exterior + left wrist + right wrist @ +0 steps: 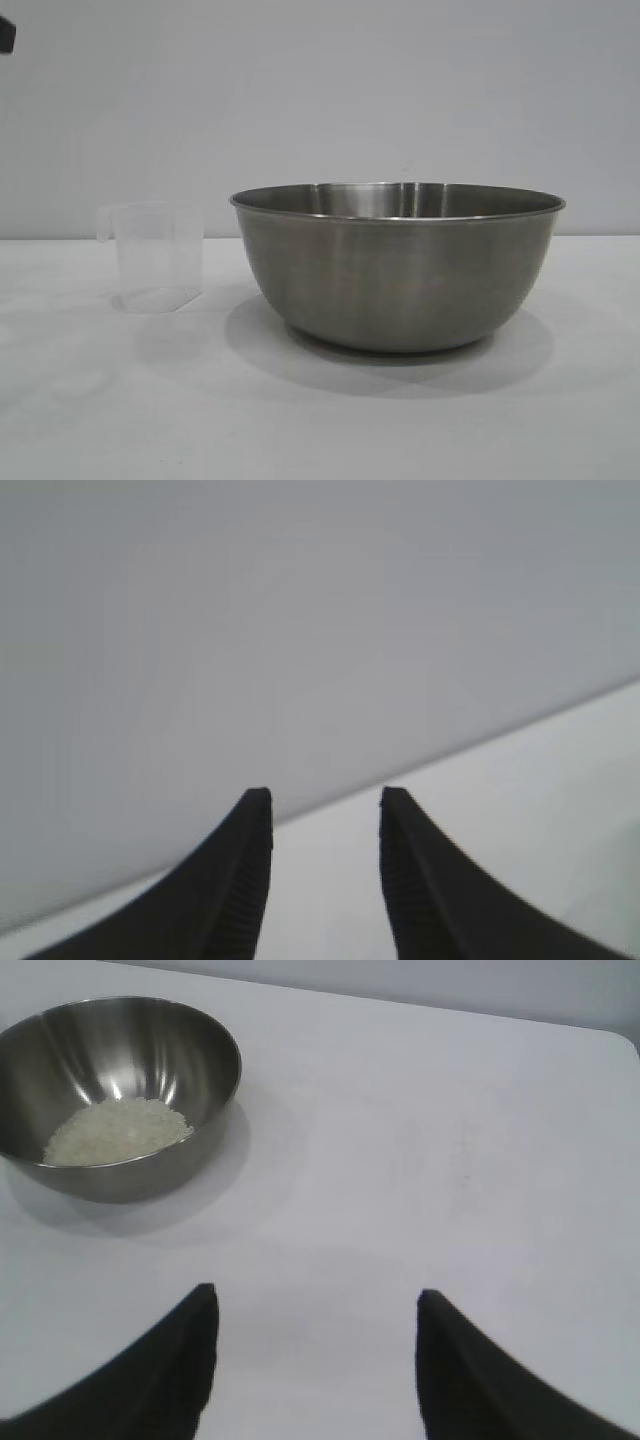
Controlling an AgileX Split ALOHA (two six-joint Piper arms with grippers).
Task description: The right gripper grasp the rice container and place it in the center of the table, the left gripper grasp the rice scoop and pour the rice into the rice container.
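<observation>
Bowl (pixel 397 268): upright on the table (pixel 90 400), near the middle of the exterior view; rolled rim level, brushed grey wall facing the camera; a soft shadow spreads around its base.
Rice (pixel 118 1130): a low white heap on the bowl's floor, seen only in the right wrist view, lying toward the near wall.
Scoop (pixel 153 257): clear plastic cup standing upright at the bowl's 9 o'clock in the exterior view, just beside it and not touching; handle at the rim on the side away from the bowl; no grains can be made out inside.
Right gripper (pixel 315 1305): released, fingers (pixel 175 1380) spread wide with only cloth between them, holding nothing; hangs above the table with the bowl well apart from it, toward 10 o'clock of the fingertips in its own view.
Left gripper (pixel 325 798): fingers (pixel 235 880) part-open with a plain gap between the ribbed pads, nothing gripped; aimed along the table edge at the grey wall (pixel 300 610); neither scoop nor bowl appears in its view, so their bearing from it cannot be told.
Table: white cloth, rounded corner at 1 o'clock in the right wrist view.
Dark part (pixel 6 34): a black fragment at the exterior view's 10 o'clock edge; which arm it belongs to cannot be told.
</observation>
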